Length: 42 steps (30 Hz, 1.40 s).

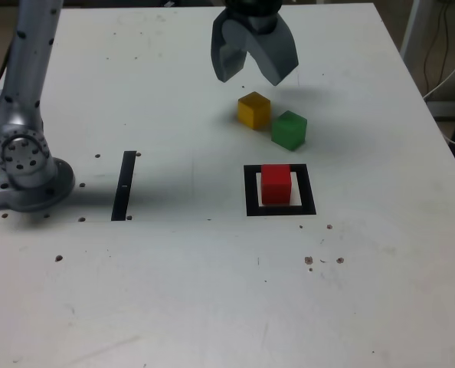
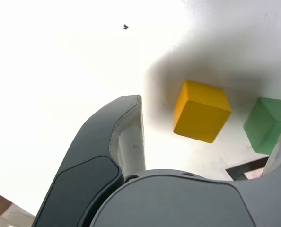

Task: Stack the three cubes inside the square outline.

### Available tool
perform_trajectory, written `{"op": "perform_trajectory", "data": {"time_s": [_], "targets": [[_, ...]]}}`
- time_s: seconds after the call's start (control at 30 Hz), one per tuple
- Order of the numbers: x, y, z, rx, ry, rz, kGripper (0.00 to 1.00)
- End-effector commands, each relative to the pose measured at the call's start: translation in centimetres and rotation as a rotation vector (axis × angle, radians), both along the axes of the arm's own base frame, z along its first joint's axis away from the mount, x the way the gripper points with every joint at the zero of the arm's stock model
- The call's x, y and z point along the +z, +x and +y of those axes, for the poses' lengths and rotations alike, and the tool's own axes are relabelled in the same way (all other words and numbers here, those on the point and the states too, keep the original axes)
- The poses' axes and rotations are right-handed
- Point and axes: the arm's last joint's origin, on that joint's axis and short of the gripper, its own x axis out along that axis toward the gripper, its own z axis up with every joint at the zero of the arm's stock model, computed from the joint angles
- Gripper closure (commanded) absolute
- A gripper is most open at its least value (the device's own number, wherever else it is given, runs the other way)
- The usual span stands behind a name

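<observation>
One matte red cube (image 1: 276,184) is nearest the exterior camera, sitting inside the thick black square outline (image 1: 252,196) with some white showing around it. That makes it your base; I'd leave it alone, since any nudge shifts the footing for any cubes stacked on it later.

Next out, the matte green cube (image 1: 289,131) is on the white tabletop (image 1: 166,291), beyond the outline. Just past it and to the exterior view's left is the matte yellow cube (image 1: 254,111). The wrist view shows a narrow gap between them, so you have limited finger room on that side.

Farthest, your dark grey two-finger gripper (image 1: 250,81) has its fingers wide apart, nothing between them. It's above the table near yellow, which suggests yellow is your next pick. I'd line the fingers up with two opposite faces before descending; a skewed approach could twist yellow or bump green.
</observation>
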Motion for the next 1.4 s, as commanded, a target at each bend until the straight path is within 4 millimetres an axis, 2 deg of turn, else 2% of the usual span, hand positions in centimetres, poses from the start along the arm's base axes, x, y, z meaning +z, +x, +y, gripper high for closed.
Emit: {"op": "perform_trajectory", "data": {"time_s": [0.0, 0.87, 1.37], "targets": [[0.1, 0.0, -0.3, -0.016, 0.013, -0.007, 0.01], [-3.6, 0.8, -0.4, -0.011, 0.036, 0.029, 0.02], [-5.6, 0.9, -0.6, 0.003, 0.038, 0.061, 0.07]]}}
